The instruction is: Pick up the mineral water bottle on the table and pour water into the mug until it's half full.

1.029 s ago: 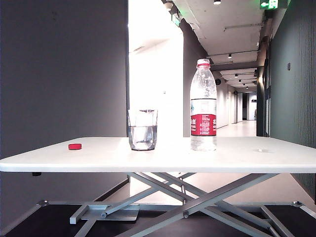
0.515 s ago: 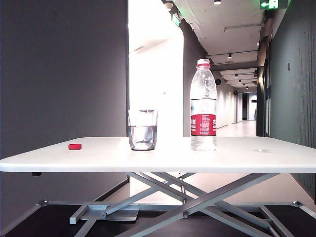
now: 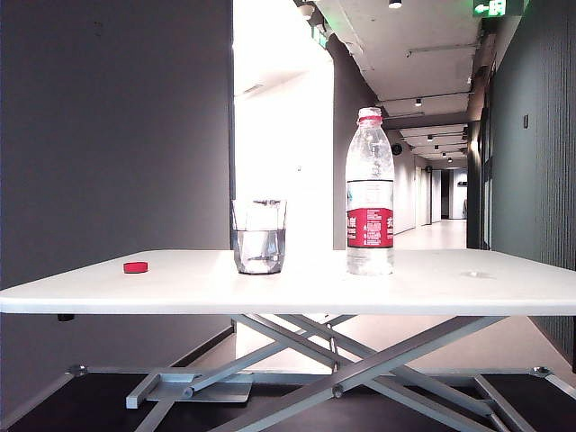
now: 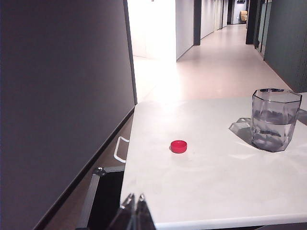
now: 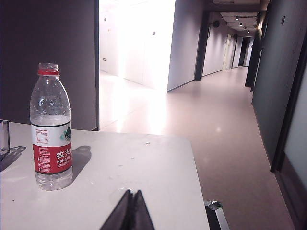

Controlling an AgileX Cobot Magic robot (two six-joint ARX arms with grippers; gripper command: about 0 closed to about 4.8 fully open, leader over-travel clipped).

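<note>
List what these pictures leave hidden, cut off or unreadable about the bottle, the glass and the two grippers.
- Mineral water bottle: small label print unreadable in both views; its water level is hard to read through the clear ribs.
- Glass: cut by the frame edge in the right wrist view.
- Left gripper and right gripper: only shut fingers show at the frame edge; neither appears in the exterior view.
- Red cap: too small there for detail.
</note>
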